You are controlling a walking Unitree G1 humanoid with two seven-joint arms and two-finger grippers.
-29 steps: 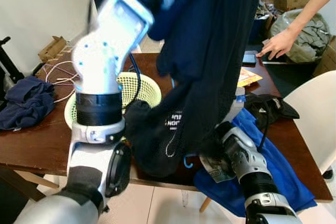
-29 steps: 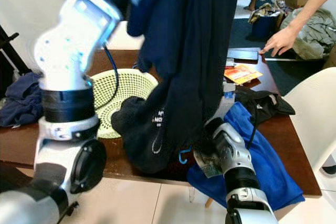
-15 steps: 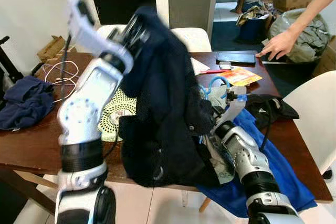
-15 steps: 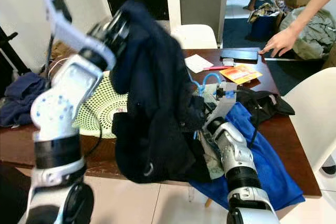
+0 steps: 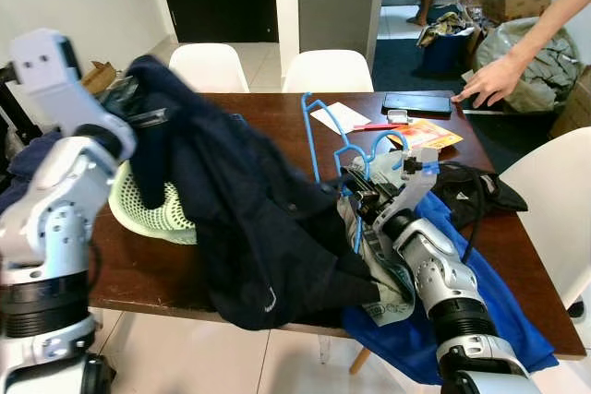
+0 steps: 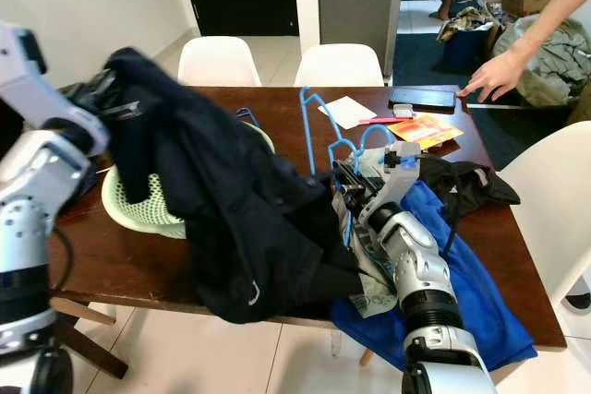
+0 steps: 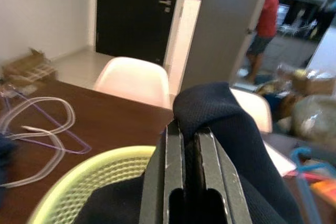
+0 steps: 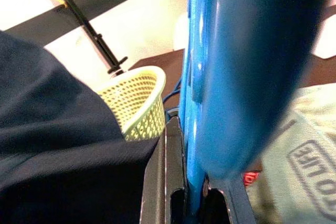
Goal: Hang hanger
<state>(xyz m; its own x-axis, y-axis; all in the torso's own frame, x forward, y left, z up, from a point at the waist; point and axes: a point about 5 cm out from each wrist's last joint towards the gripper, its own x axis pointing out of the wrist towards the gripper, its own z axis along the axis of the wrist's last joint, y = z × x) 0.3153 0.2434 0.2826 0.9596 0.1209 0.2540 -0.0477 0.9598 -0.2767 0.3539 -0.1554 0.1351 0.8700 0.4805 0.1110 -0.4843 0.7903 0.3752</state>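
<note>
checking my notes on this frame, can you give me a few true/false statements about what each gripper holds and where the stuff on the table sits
1. The left gripper is shut on the dark navy garment. True.
2. The right gripper holds a red hanger. False: it is shut on a blue hanger.
3. The green mesh basket sits on the floor. False: it is on the brown table, partly under the garment.
4. A person's hand rests at the table's far right edge. True.
5. The blue cloth lies beside the basket. False: it drapes over the table's near right edge.
</note>
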